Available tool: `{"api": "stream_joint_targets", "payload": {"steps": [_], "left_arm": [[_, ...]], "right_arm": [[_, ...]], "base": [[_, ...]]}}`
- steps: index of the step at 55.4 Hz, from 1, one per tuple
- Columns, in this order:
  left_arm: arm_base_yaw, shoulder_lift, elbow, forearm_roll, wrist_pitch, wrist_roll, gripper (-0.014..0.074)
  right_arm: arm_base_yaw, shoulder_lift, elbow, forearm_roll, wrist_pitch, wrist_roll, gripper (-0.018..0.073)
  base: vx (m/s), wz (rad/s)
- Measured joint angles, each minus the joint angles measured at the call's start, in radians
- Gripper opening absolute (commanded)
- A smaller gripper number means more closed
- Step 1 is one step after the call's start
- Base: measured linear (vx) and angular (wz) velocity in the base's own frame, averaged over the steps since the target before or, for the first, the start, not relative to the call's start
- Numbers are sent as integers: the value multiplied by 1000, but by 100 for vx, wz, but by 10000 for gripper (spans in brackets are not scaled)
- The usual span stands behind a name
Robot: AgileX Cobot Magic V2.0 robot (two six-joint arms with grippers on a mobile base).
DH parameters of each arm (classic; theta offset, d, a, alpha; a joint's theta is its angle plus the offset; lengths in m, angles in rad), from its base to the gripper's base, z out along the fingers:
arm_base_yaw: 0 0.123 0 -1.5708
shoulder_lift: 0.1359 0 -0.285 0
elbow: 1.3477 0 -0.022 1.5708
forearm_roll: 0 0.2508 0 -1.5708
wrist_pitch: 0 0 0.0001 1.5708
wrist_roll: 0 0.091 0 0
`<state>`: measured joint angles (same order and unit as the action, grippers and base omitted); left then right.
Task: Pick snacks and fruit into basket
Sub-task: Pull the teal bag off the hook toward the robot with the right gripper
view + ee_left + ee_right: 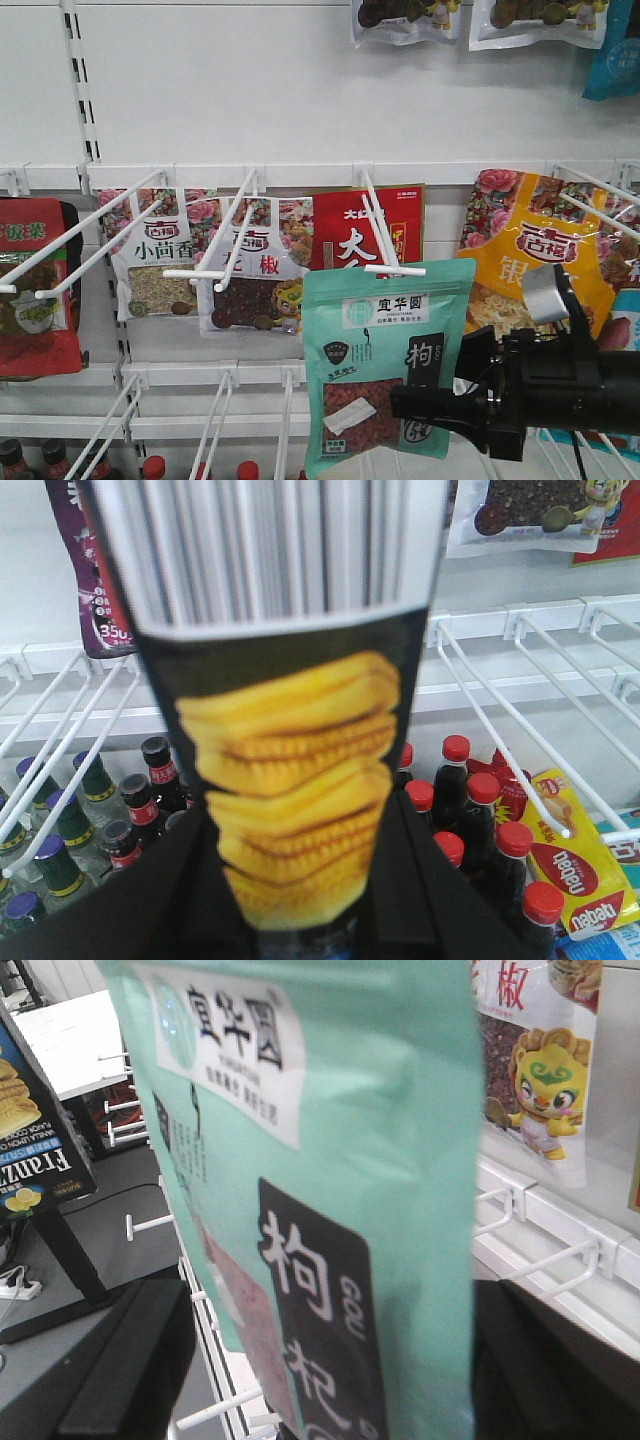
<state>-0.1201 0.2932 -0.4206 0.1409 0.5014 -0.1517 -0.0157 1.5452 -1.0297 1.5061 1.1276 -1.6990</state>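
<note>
The snacks, a mint-green pouch (375, 350) with a black label strip and a red-berry window, hangs at the tip of a white hook (394, 268). It fills the right wrist view (350, 1160). My right gripper (400, 402) reaches in from the right. Its jaws stand apart, one on each side of the pouch's right edge (325, 1290), with a gap on the room side. My left gripper (300, 830) is shut on a black box with yellow wafers (295, 760). The box also shows in the right wrist view (30, 1150). The fruit and the basket are out of view.
A red pouch (345, 235) hangs behind the mint one, an orange-yellow pouch (530, 260) to its right, and white spice pouches (160, 270) to its left. Long white hooks (100, 235) jut out. Red-capped bottles (470, 800) and yellow wafer packs (580, 880) sit below.
</note>
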Motion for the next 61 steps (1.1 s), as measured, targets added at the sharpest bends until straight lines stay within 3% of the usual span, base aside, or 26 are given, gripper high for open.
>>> {"api": "stream_joint_targets", "payload": {"steps": [12,33,48,61], "left_arm": [[0,0,0,0,0,0,17],[0,0,0,0,0,0,17],[0,0,0,0,0,0,17],[0,0,0,0,0,0,17]], "right_arm": [[35,0,0,1,-76,-7,427],[35,-1,0,-5,-111,29,-15],[35,-84,13,-110,-107,104,-12],[35,-265,160,-113,-139,132,-8]], "base": [[0,0],[0,0],[0,0],[0,0]]}}
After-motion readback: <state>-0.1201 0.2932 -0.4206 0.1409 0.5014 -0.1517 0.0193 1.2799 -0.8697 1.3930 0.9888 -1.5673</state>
